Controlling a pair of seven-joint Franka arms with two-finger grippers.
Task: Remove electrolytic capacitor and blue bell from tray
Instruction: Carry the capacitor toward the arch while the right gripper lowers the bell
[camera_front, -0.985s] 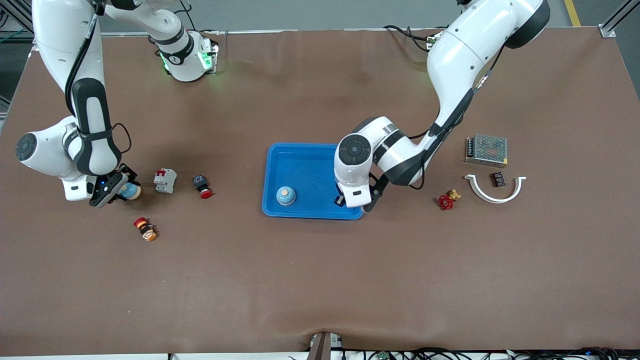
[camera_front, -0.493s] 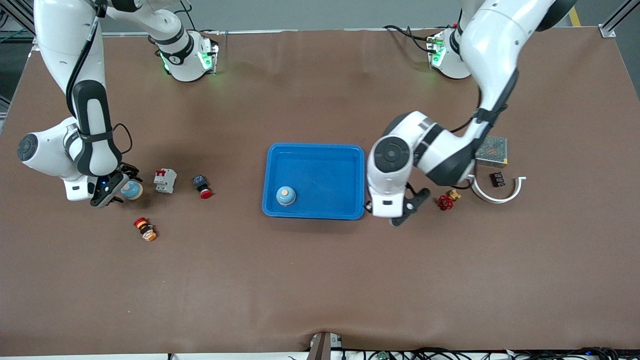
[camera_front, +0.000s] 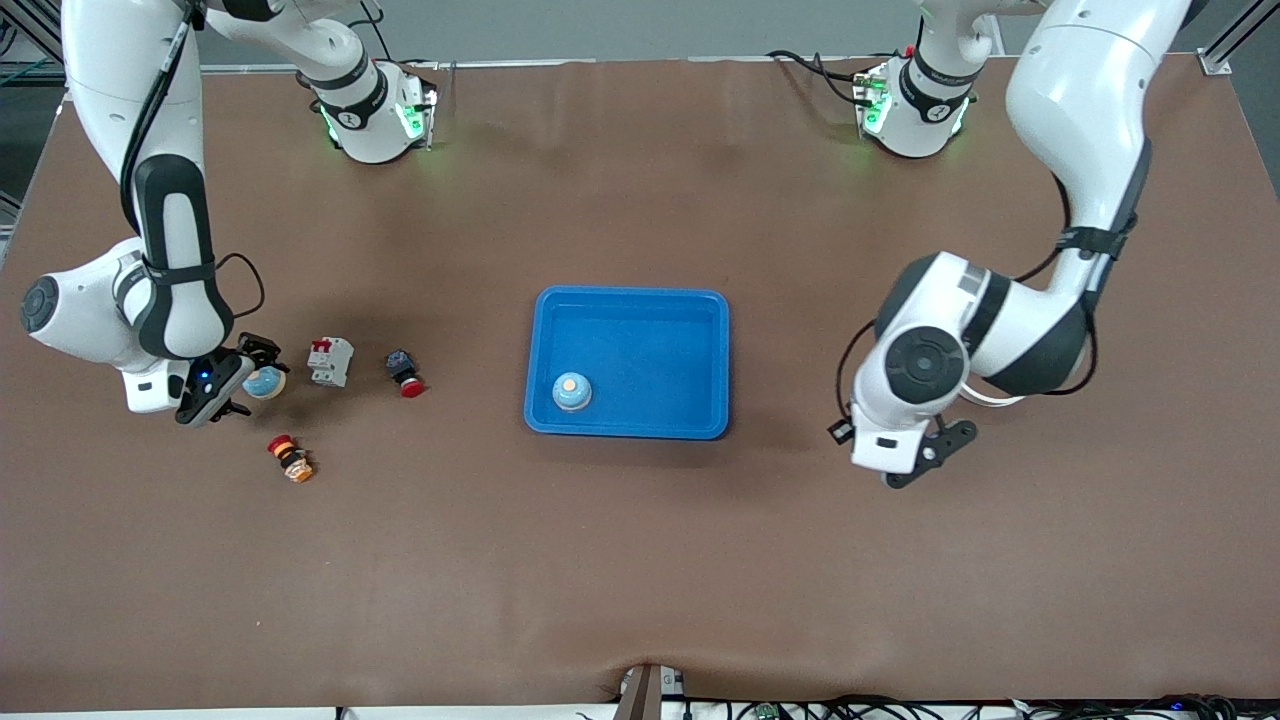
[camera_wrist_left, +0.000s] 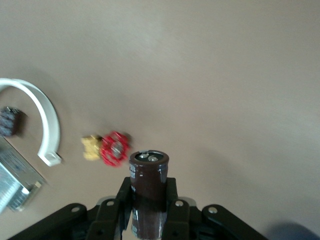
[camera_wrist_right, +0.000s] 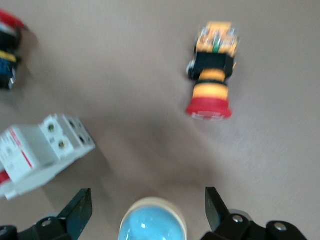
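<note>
Two grippers I log: left gripper (camera_wrist_left: 148, 210) over bare table beside the blue tray (camera_front: 640, 310), clamped on the capacitor (camera_wrist_left: 148, 175); right gripper (camera_wrist_right: 147, 210), jaws wide, straddling the bell (camera_wrist_right: 154, 220) by the breaker (camera_wrist_right: 42, 150).

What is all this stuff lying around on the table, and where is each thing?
Tray: one, blue, middle of the table.
Bell in the tray: one, blue with an orange button, at the corner nearest the front camera.
Bell on the table: one, pale blue, between the right end effector's open fingers.
Circuit breaker: one, white and red, beside that bell.
Push buttons: two; red-capped black beside the breaker, red and yellow nearer the camera.
Capacitor: one, dark brown, in the left end effector.
Valve: one, red and brass.
Curved clip: one, white.
Left end effector: over bare table.
Right end effector: around the table bell.
</note>
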